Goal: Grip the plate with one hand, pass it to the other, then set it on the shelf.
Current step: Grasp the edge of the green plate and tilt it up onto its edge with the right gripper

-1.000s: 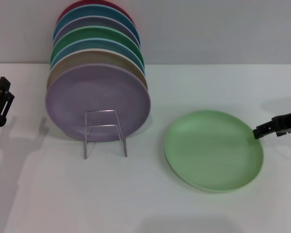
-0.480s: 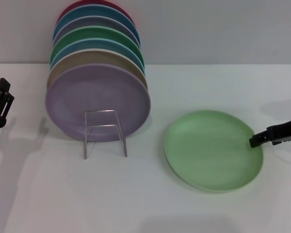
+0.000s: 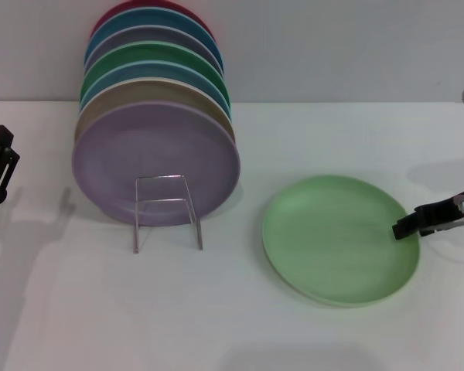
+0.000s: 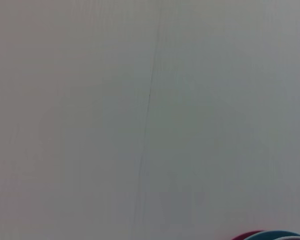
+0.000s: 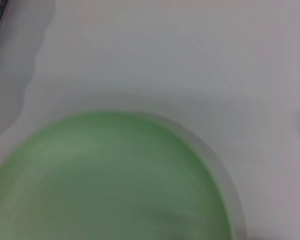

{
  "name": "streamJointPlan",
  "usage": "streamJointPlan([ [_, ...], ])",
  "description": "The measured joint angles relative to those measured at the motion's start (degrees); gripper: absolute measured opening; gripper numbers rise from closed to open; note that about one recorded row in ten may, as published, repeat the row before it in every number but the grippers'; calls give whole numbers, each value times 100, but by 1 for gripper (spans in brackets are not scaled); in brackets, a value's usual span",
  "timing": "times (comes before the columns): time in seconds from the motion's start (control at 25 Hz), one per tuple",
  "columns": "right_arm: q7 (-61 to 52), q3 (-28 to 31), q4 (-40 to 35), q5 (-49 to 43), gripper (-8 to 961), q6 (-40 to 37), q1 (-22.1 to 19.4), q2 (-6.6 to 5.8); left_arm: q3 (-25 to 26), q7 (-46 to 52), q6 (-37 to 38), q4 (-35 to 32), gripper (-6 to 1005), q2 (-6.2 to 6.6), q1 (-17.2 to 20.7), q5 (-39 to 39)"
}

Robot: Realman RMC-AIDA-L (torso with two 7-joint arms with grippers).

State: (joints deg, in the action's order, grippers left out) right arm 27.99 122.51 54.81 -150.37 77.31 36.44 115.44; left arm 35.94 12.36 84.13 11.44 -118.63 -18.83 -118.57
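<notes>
White desk (image 3: 216,325) fills the head view, backed by a pale wall. On its right half the light green plate (image 3: 340,238) lies flat, well apart from the shelf (image 3: 168,210), a thin wire rack standing left of centre. Behind the rack's front loop a row of plates (image 3: 155,116) stands on edge, a lilac plate (image 3: 155,161) foremost, then tan, blue, green, purple, blue and a dark red one at the back. The right gripper (image 3: 408,226) comes in from the right edge, its dark tip at the green plate's right rim, over or touching it; which one I cannot tell, and whether its fingers are spread or closed cannot be told either, since only one dark tip shows. The right wrist view looks down on the green plate (image 5: 110,180) with white desk around its rim. The left gripper (image 3: 0,162) hangs at the far left edge of the desk, away from everything; how its fingers stand cannot be told. The left wrist view shows mostly blank wall, with slivers of the red and blue plate rims at one edge.
</notes>
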Motion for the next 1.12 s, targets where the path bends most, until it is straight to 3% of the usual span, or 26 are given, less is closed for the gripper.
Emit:
streamJointPlan([
  [0.12, -11, 0, -74, -1, 553, -1, 26, 2, 0, 0, 14, -10, 810, 6, 6, 0],
  [0.32, -34, 0, -91, -1, 314, -20, 28, 5, 0, -16, 22, -18, 810, 7, 7, 0],
  [1.12, -17, -141, -67, -45, 55, -88, 20, 6, 0, -23, 15, -28, 809, 11, 24, 0],
])
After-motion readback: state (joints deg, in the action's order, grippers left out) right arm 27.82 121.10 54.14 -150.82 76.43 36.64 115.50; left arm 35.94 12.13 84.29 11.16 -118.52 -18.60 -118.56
